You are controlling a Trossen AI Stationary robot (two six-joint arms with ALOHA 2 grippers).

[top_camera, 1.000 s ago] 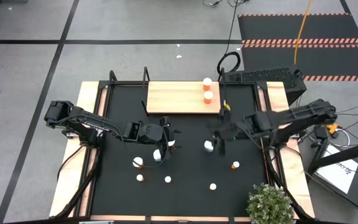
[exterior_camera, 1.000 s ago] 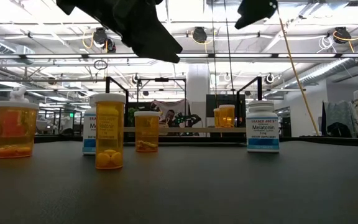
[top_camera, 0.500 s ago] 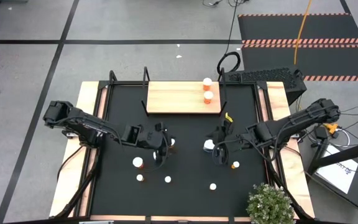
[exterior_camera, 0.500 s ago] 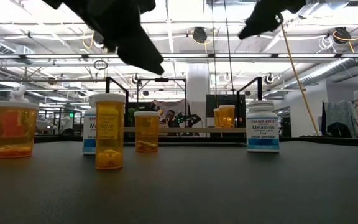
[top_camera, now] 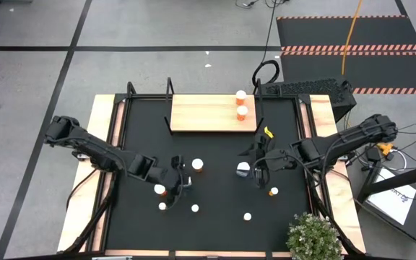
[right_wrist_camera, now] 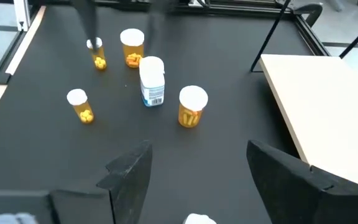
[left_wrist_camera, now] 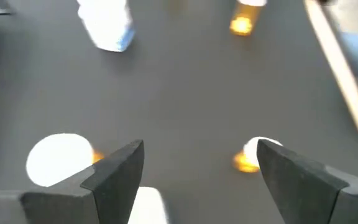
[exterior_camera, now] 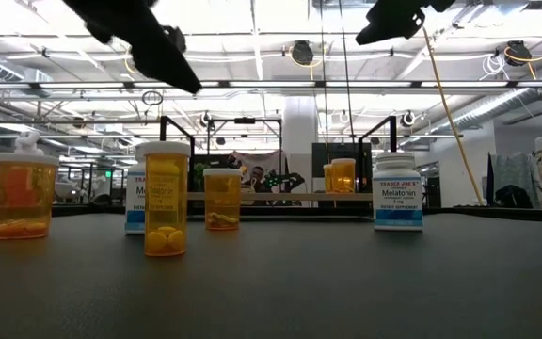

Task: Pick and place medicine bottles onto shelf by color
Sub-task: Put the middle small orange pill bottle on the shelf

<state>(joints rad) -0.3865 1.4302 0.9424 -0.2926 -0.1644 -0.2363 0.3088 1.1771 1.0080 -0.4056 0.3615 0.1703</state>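
My left gripper (top_camera: pixel 177 180) was open, empty, raised above the bottles on the mat. Right gripper (top_camera: pixel 257 170) was also open and empty, next to the white bottle (top_camera: pixel 243 170). Two orange bottles (top_camera: pixel 241 103) stood on the shelf (top_camera: pixel 204 113); the other bottles were scattered on the mat.
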